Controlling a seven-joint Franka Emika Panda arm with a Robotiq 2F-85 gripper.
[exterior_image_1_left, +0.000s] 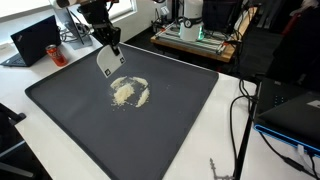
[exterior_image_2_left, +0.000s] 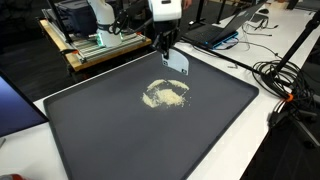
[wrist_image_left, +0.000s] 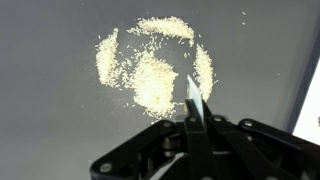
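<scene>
My gripper (exterior_image_1_left: 107, 44) hangs over the back part of a dark mat (exterior_image_1_left: 170, 130), shut on a thin white flat card (exterior_image_1_left: 109, 62) that hangs down from its fingers. The card (exterior_image_2_left: 176, 61) is seen in both exterior views; in the wrist view only its thin edge (wrist_image_left: 194, 92) sticks out beyond the closed fingers. Just in front of the card lies a pile of pale yellow grains (exterior_image_1_left: 129, 91), spread as a clump with a ring around it (wrist_image_left: 152, 68). The card's lower edge is a little above the mat, close beside the grains (exterior_image_2_left: 166, 95).
The mat (exterior_image_2_left: 130, 140) lies on a white table (exterior_image_1_left: 230, 150). A laptop (exterior_image_1_left: 35, 40) stands behind the mat. Black cables (exterior_image_2_left: 285, 85) trail off the table edge. A wooden board with equipment (exterior_image_2_left: 95, 40) sits at the back. Another laptop (exterior_image_1_left: 295, 115) sits at one side.
</scene>
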